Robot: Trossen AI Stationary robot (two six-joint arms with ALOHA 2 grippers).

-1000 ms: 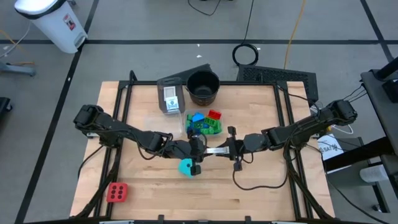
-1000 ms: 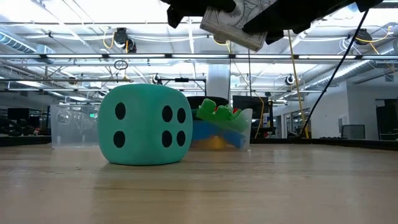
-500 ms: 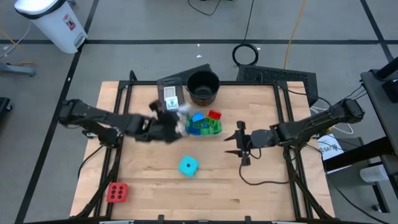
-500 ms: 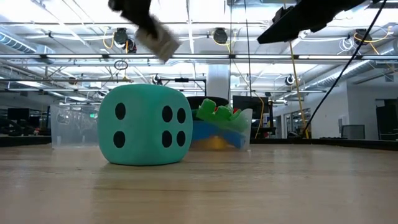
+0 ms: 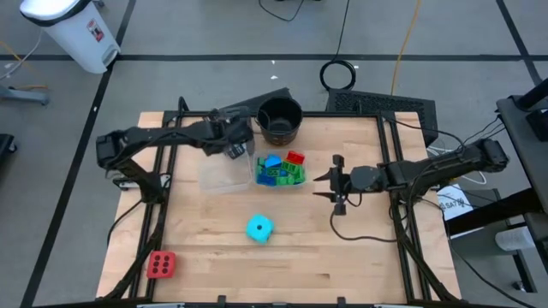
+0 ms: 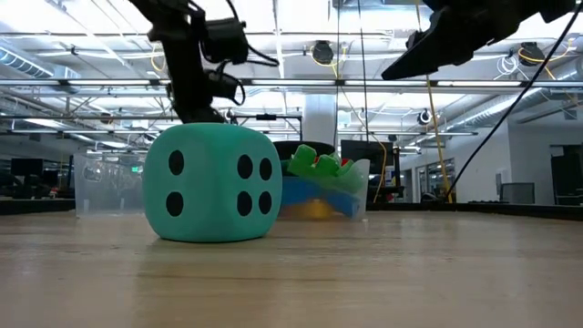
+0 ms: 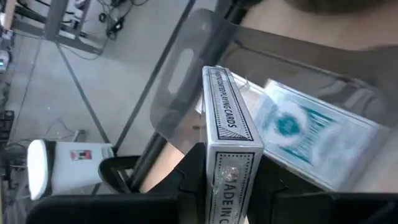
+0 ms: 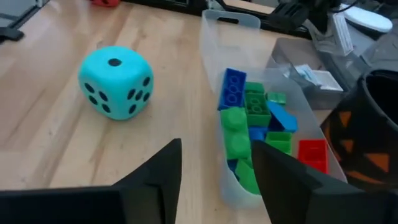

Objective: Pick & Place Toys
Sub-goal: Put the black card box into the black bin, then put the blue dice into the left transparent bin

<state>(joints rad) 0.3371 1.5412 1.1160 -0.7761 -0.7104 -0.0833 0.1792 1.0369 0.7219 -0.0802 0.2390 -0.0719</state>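
Here the left gripper (image 7: 227, 186) clamps a boxy cardboard card pack (image 7: 227, 134) over clear tubs (image 5: 224, 175)

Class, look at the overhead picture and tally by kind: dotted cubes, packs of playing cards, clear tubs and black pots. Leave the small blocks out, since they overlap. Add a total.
Dotted cubes: 2, the cyan cube and the red cube
Card packs: 3, the held pack and the two packs in the tub
Clear tubs: 3, the blocks tub, the cards tub and the empty tub
Black pots: 1, the pot
Total: 9
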